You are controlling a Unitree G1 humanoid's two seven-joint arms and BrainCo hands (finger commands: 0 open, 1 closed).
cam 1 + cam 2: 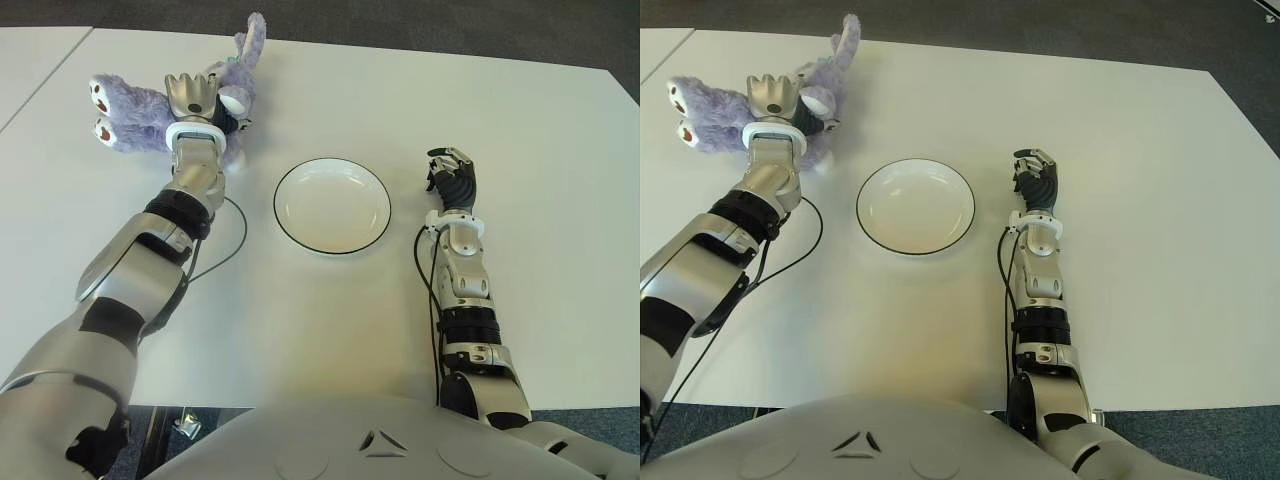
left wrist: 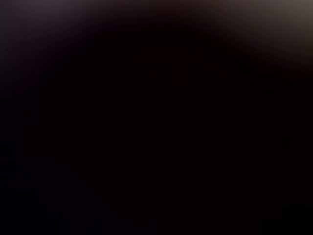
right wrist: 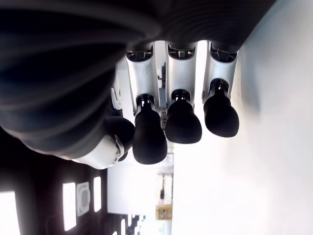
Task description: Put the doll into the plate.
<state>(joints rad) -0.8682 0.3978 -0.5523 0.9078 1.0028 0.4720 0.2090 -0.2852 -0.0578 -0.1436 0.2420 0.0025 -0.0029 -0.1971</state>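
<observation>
Left hand (image 1: 192, 97) pressed onto purple plush bunny (image 1: 135, 112) near tabletop's (image 1: 560, 180) far left corner, grip unclear, empty white plate (image 1: 332, 205) mid-table, right hand (image 1: 452, 180) beside it, fingers curled, holding nothing.

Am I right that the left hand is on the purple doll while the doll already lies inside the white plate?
Not quite: the left hand is on the purple doll, but the left eye view shows the doll on the table, beside the empty white plate.

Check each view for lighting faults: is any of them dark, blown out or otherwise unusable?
Left wrist view: almost wholly black, so it shows nothing of the left hand on the doll. Right wrist view: white table blown out, right hand dark against it. Both eye views: evenly lit, plate clear.
</observation>
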